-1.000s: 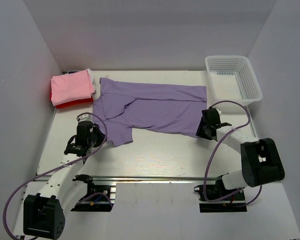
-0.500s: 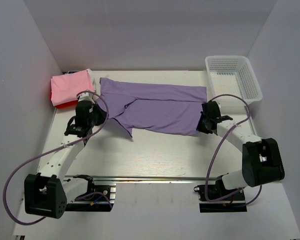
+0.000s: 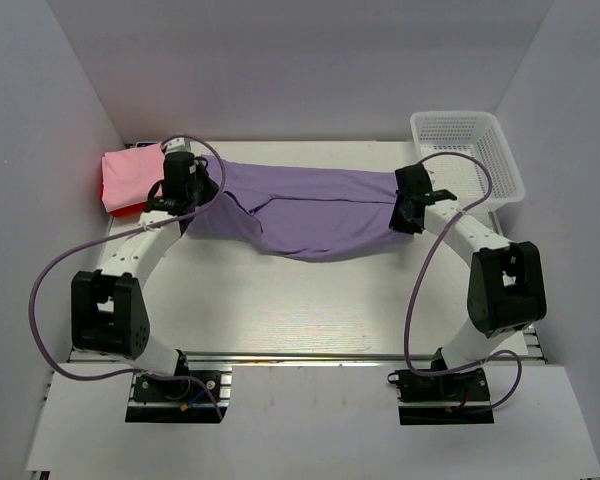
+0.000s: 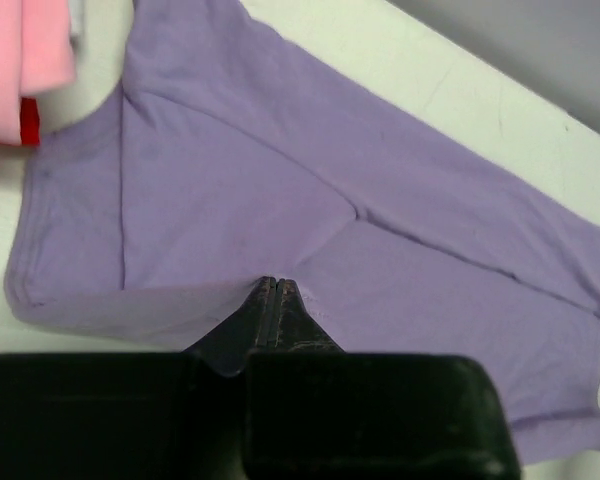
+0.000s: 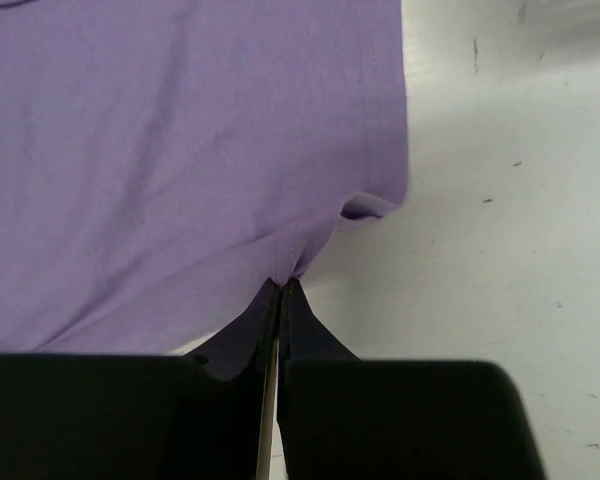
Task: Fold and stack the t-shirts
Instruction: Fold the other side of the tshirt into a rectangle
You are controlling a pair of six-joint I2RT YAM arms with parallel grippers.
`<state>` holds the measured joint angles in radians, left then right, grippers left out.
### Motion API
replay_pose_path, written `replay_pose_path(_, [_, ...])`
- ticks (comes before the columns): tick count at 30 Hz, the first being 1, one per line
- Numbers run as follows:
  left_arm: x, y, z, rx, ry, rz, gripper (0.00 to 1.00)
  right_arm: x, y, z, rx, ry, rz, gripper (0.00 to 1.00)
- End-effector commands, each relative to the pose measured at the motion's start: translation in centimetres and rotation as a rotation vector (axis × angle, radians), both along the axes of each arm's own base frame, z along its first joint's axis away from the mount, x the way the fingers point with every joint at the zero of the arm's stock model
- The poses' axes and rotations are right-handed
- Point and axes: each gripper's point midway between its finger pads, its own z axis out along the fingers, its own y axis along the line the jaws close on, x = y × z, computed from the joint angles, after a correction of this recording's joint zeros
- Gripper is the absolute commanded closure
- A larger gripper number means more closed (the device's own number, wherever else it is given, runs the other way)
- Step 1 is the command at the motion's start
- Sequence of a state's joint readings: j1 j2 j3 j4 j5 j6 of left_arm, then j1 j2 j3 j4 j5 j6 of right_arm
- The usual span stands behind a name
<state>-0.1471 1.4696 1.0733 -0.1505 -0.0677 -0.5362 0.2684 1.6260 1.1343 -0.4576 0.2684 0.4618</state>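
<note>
On the white table top (image 3: 310, 300), toward its far edge, a plain lavender-purple cotton short-sleeved t-shirt (image 3: 310, 215) is spread crosswise between the two arms. The left gripper (image 3: 193, 203) sits at the shirt's left end, and in the left wrist view its jaws are pressed together with a pinch of lavender cloth caught between the fingertips (image 4: 268, 292). The right gripper (image 3: 406, 221) sits at the shirt's right end, and in the right wrist view its jaws are likewise closed, with only a hairline gap, on a gathered fold of the hem near the shirt's corner. The near edge of the shirt curves in a shallow sag between the two pinch points, its lowest part near the middle. The far edge runs nearly straight across the table. A diagonal crease crosses the left half of the garment. In the far left corner of the table, a folded light pink t-shirt (image 3: 132, 172) lies on top of a folded red t-shirt (image 3: 120, 207), of which only a narrow strip shows along the near and left sides. The pink shirt is just beside the left end of the lavender shirt. In the far right corner stands a white plastic mesh basket (image 3: 460, 117), close to the right gripper but apart from the shirt.
</note>
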Motion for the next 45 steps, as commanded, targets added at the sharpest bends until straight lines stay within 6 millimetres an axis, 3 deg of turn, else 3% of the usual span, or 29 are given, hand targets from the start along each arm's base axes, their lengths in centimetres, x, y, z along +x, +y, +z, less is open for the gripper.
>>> replay_pose_path(1, [2.7,1.3,3.8,0.028,-0.083,0.050,1.00,1.4,-1.1,2.0,-0.062,-0.013,-0.017,1.00])
replay_pose_path(3, [4.0,1.6,2.5,0.042,-0.046,0.056,1.00,1.4,-1.4,1.1,-0.077,0.031,-0.020,1.00])
replay_pose_path(4, [4.8,1.6,3.1,0.041,-0.053,0.056,1.00,2.6,-1.5,1.9,-0.082,0.010,-0.025,1.00])
replay_pose_path(5, [5.3,1.5,3.0,0.041,-0.050,0.056,1.00,2.4,-1.6,1.4,-0.090,0.038,-0.029,1.00])
replay_pose_path(6, [5.9,1.9,1.7,0.046,-0.018,0.066,1.00,2.7,-1.9,1.4,-0.094,0.041,-0.037,1.00])
replay_pose_path(10, [8.0,3.1,1.2,0.062,-0.027,0.089,1.00,4.8,-2.4,2.4,-0.112,0.027,-0.052,1.00])
replay_pose_path(11, [8.4,3.0,2.1,0.058,-0.051,0.090,1.00,5.1,-2.8,1.9,-0.120,0.042,-0.057,1.00])
replay_pose_path(14, [9.3,3.8,1.7,0.074,-0.065,0.114,1.00,6.8,-3.1,3.6,-0.125,0.002,-0.055,1.00])
replay_pose_path(15, [9.9,4.4,1.9,0.099,-0.083,0.110,1.00,6.8,-3.6,2.8,-0.138,0.030,-0.062,1.00])
replay_pose_path(17, [10.6,4.4,2.5,0.103,-0.124,0.108,1.00,8.0,-3.5,3.5,-0.138,0.010,-0.053,1.00])
replay_pose_path(19, [11.1,4.8,3.3,0.114,-0.157,0.103,1.00,8.2,-3.9,2.7,-0.146,0.037,-0.048,1.00])
replay_pose_path(20, [11.4,4.8,3.1,0.121,-0.163,0.099,1.00,9.1,-3.6,3.8,-0.138,0.008,-0.047,1.00])
replay_pose_path(24, [12.2,5.5,3.6,0.133,-0.188,0.117,1.00,9.9,-3.9,3.6,-0.141,0.024,-0.043,1.00])
replay_pose_path(26, [12.5,5.5,2.7,0.143,-0.168,0.113,1.00,10.2,-4.0,2.6,-0.149,0.051,-0.039,1.00])
replay_pose_path(29, [13.6,5.8,1.7,0.140,-0.169,0.113,1.00,10.7,-4.2,2.7,-0.149,0.050,-0.045,1.00])
replay_pose_path(32, [14.8,5.8,1.9,0.139,-0.186,0.115,1.00,12.0,-4.4,2.3,-0.154,0.042,-0.046,1.00])
replay_pose_path(34, [15.5,6.0,-0.4,0.148,-0.138,0.122,1.00,13.1,-4.5,2.7,-0.162,0.017,-0.047,1.00])
replay_pose_path(35, [16.2,5.9,0.0,0.148,-0.146,0.123,1.00,13.7,-4.5,1.9,-0.167,0.025,-0.043,0.97])
replay_pose_path(36, [16.5,6.1,-1.7,0.156,-0.109,0.130,1.00,14.5,-4.6,2.4,-0.175,0.001,-0.038,0.87])
replay_pose_path(38, [17.6,6.2,-1.7,0.146,-0.126,0.147,1.00,15.6,-4.3,2.2,-0.170,-0.011,-0.029,0.82])
replay_pose_path(39, [18.0,6.2,-1.7,0.145,-0.139,0.148,0.71,16.1,-3.8,2.8,-0.164,-0.032,-0.006,0.60])
replay_pose_path(41, [19.4,5.5,-1.6,0.130,-0.151,0.118,0.10,16.9,-3.4,3.4,-0.152,-0.057,0.017,0.49])
replay_pose_path(42, [19.8,5.4,-1.4,0.134,-0.151,0.106,0.00,17.0,-3.1,3.6,-0.142,-0.062,0.042,0.34])
replay_pose_path(43, [20.3,5.0,-0.3,0.125,-0.159,0.088,0.00,17.1,-2.7,3.8,-0.124,-0.068,0.061,0.29])
replay_pose_path(45, [20.9,4.6,0.0,0.124,-0.158,0.062,0.00,17.0,-2.0,4.5,-0.100,-0.083,0.097,0.17])
